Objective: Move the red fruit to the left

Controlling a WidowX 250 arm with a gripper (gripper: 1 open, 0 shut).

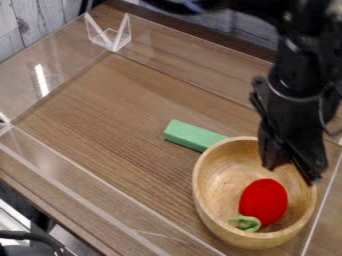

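The red fruit (263,199), matte with a light green leafy stem at its lower end, lies inside the wooden bowl (210,182) at the lower right. My black gripper (294,170) points straight down over the far side of the bowl, just behind and above the fruit. Its dark fingers look parted with nothing between them. I cannot tell whether the tips touch the fruit.
A flat green rectangular block (194,135) lies on the wooden tabletop just left of the bowl. Clear acrylic walls (54,70) ring the table, with a clear stand (110,32) at the back left. The bowl sits near the right wall.
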